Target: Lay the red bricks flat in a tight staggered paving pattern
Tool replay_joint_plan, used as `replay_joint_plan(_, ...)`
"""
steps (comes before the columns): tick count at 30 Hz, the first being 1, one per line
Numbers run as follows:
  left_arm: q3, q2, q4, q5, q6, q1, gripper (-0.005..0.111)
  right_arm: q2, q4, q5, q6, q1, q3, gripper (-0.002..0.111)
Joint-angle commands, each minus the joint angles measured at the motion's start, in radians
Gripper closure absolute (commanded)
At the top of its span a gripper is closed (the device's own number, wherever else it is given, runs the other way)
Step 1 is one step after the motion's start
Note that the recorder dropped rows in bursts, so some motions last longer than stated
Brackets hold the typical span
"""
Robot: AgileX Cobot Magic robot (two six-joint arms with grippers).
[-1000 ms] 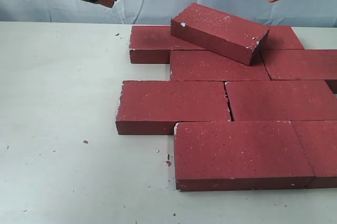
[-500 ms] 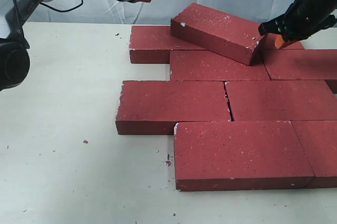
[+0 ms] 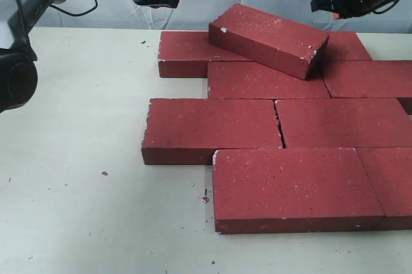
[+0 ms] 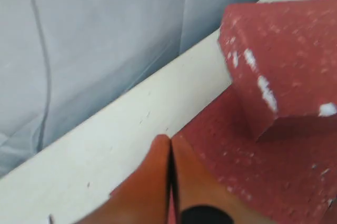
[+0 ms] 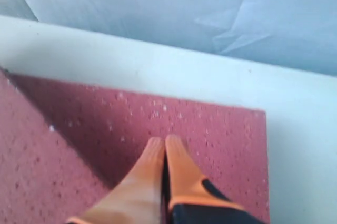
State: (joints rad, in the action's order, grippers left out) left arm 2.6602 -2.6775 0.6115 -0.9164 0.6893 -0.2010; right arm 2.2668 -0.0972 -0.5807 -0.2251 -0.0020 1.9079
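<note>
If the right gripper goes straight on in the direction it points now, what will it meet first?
Most likely the top of the flat back-row brick under the right gripper, beside the tilted brick. Its height above it is unclear.

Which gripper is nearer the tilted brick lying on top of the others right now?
Right, it seems. The right gripper hovers just past the right end of the tilted brick; the left gripper hangs farther off, up and left of its left end.
</note>
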Motion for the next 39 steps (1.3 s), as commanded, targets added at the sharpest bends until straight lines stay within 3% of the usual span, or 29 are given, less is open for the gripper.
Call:
replay_joint_plan(1, 0.006, 0.031, -0.215, -0.11, -0.155, -0.005, 0.107, 0.126, -0.034, -0.167, -0.003, -0.007, 0.247, 0.109)
replay_joint_plan(4, 0.006, 0.036, -0.295, -0.188, -0.191, -0.003, 0.107, 0.226, -0.074, -0.283, -0.008, -0.007, 0.419, 0.109)
replay_joint_plan(11, 0.006, 0.058, -0.296, -0.305, -0.181, 0.012, 0.107, 0.372, -0.113, -0.377, -0.023, 0.016, 0.673, 0.109)
replay_joint_plan(26, 0.006, 0.117, -0.26, -0.305, -0.157, 0.031, 0.107, 0.369, -0.132, -0.491, -0.106, 0.109, 0.688, 0.109)
replay_joint_plan(36, -0.033, 0.176, -0.303, -0.305, -0.203, 0.04, 0.107, 0.236, -0.34, -0.64, -0.266, 0.19, 0.688, 0.109)
replay_joint_plan(39, -0.067, 0.182, -0.285, -0.305, -0.2, 0.059, 0.107, 0.189, -0.264, -0.64, -0.267, 0.207, 0.688, 0.109)
